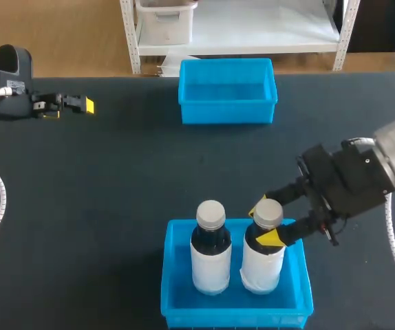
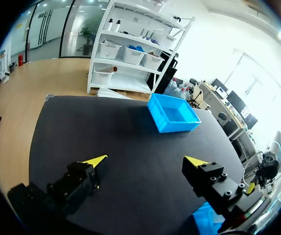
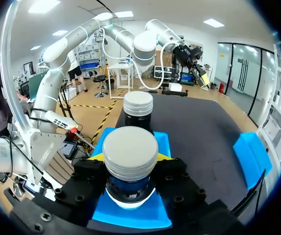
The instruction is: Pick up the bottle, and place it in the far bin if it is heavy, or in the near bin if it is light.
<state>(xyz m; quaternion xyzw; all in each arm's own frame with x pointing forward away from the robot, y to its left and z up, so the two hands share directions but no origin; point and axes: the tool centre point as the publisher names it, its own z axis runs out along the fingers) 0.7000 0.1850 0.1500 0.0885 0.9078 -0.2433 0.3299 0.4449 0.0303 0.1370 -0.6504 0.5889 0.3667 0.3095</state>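
**Bottle upright in the near bin, my right fingers at its neck**

Bottle with a grey cap and white label stands upright in the right half of the near bin, the blue one at the tabletop's close edge. My right fingers pinch it just under the cap, one yellow tip on the far side of the neck and one on the near side. From my right wrist, the cap sits squarely between the two tips, with a sliver of yellow showing on either side of it. A second bottle of the same kind stands just beside it in the same bin, on the side away from my arm; I cannot tell whether the two touch.

My right arm comes in low from the right, its wrist slanting down and pointing across toward the bin. My left arm is well apart at the far left, slanting down, and my left fingers are spread wide with nothing between them, aimed toward the far bin near the tabletop's back edge.
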